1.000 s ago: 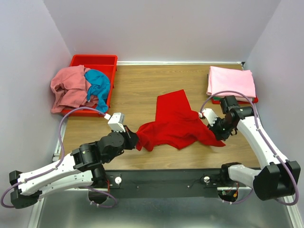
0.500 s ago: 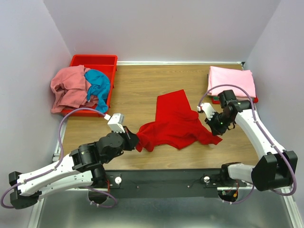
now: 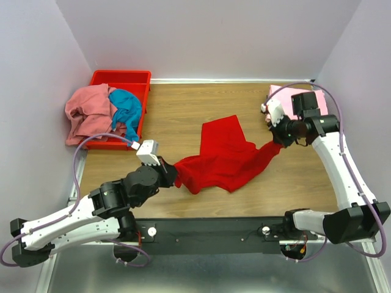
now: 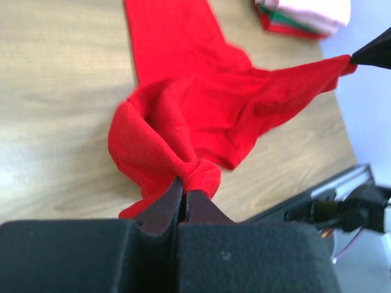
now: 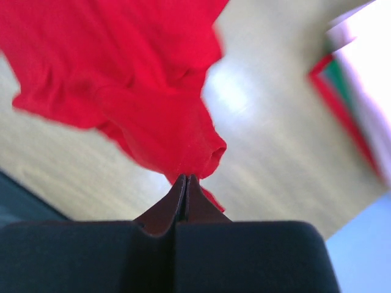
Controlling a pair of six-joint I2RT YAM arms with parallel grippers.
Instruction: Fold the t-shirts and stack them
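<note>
The right tool (image 3: 277, 141), pinched shut on a corner of the red t-shirt (image 3: 223, 160), has swung up and away, stretching the cloth out from the left tool (image 3: 173, 174), likewise clamped on it, seemingly spreading it for folding.

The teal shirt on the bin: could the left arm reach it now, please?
Probably not yet: the left gripper is shut on the red shirt, though nothing stands between it and the teal shirt.

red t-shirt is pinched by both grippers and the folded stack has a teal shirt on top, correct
Not quite: the folded stack has a light pink shirt on top, not teal, as the left wrist view shows. The red t-shirt is pinched by the left gripper and right gripper.
</note>
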